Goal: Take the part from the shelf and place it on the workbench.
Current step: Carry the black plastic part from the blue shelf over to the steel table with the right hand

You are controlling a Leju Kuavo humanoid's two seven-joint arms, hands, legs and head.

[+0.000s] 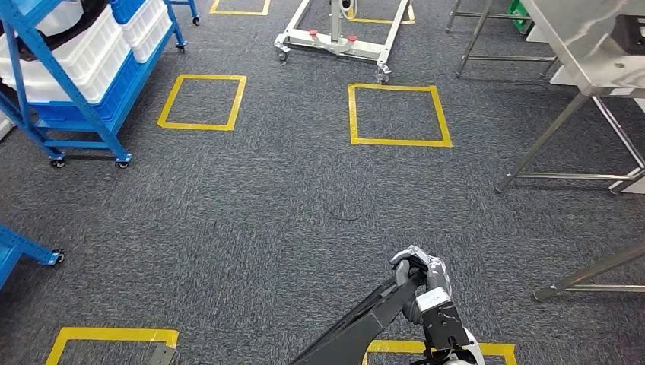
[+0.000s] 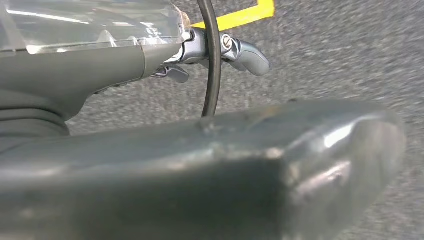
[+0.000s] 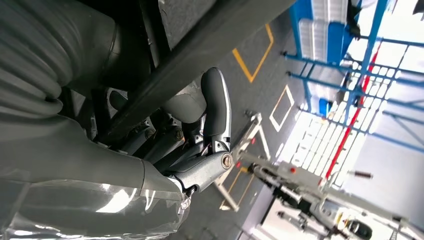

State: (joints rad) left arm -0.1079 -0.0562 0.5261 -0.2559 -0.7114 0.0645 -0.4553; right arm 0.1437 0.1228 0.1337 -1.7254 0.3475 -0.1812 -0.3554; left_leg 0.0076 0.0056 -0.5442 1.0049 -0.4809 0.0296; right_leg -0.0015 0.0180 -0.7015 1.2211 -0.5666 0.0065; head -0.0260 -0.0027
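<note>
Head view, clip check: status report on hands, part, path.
Right hand grips long dark part, carried over carpet. Left hand helps carry it, fingers curled. Steel workbench ahead right, blue shelf ahead left. Nothing blocking on carpet.

The blue wheeled shelf rack (image 1: pixel 72 114) is standing at the far left of the grey carpeted floor (image 1: pixel 289 205), carrying white plastic bins (image 1: pixel 72 53). The steel-legged worktop (image 1: pixel 586 46) is standing at the far right. Between them, two yellow tape squares (image 1: pixel 398 115) are lying side by side, and a white wheeled frame (image 1: pixel 342 38) is sitting behind them.

The right hand (image 1: pixel 418 277) is hanging low near the front, gripping the long dark part (image 1: pixel 357 327).
</note>
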